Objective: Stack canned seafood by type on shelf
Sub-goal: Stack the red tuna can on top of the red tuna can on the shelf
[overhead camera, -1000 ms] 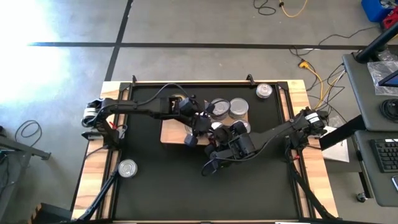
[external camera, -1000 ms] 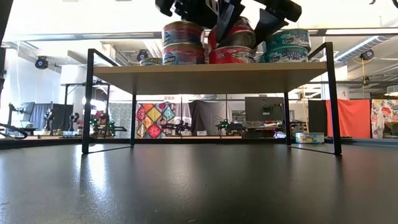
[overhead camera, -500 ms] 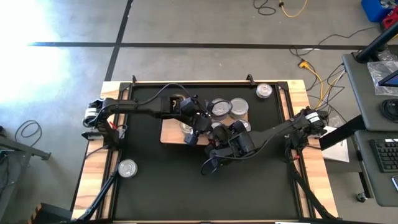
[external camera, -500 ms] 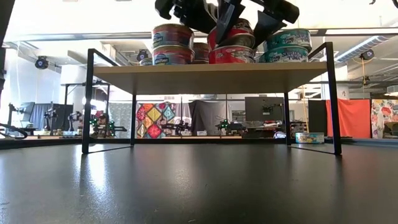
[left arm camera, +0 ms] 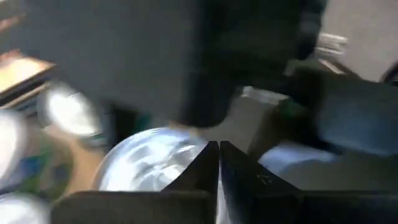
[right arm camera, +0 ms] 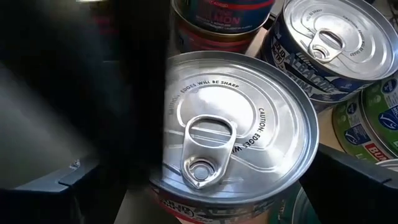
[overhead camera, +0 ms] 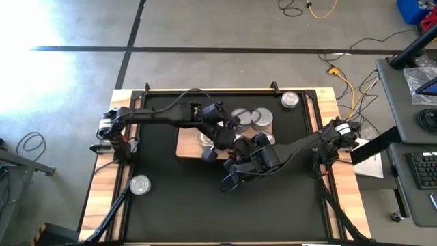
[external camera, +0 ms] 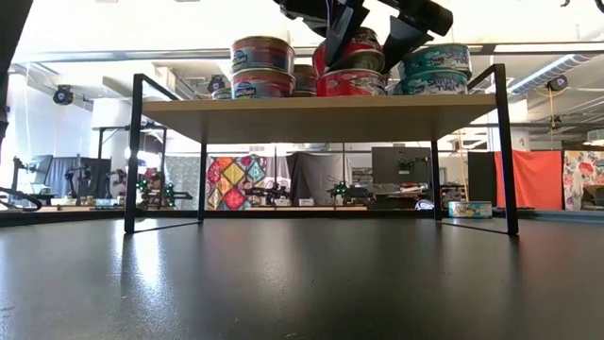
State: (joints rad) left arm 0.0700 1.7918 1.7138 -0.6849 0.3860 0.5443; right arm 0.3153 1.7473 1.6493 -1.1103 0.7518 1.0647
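Shelf (external camera: 311, 115) of light wood stands mid-table, tins stacked on it in three piles.
Right gripper (external camera: 363, 38), fingers wide apart, straddles a red-labelled tin (right arm camera: 233, 134) atop the middle pile; left gripper (overhead camera: 220, 140), closed and empty, hovers beside it.

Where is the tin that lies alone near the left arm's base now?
In the high view, the lone tin lies on the black mat by its left edge, beside the left arm's base and far from the wooden shelf.
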